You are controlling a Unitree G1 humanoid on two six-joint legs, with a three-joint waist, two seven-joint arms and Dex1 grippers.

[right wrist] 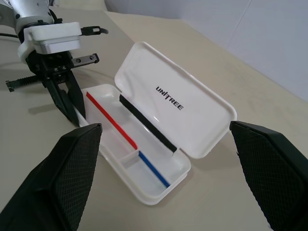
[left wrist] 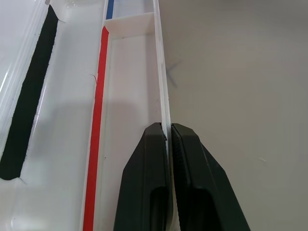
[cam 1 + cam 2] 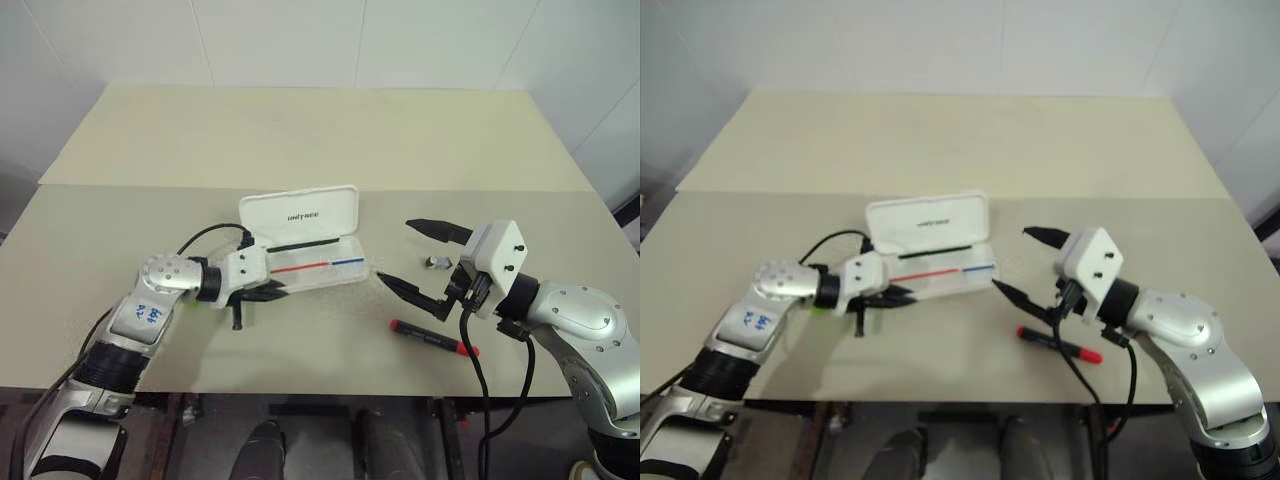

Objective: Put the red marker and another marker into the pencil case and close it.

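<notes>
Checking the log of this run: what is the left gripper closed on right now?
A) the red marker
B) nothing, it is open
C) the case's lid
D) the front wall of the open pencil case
D: the left gripper has its two black fingers pinched on the thin front wall of the open pencil case; the red marker lies on the table.

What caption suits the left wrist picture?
Left gripper shut on the front wall of the open pencil case.

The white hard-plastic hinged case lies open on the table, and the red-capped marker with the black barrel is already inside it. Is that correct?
Not quite. The white hard-plastic hinged case is open, but the red-capped marker with the black barrel lies on the beige table outside it, near the right gripper, as the left eye view shows.
</notes>
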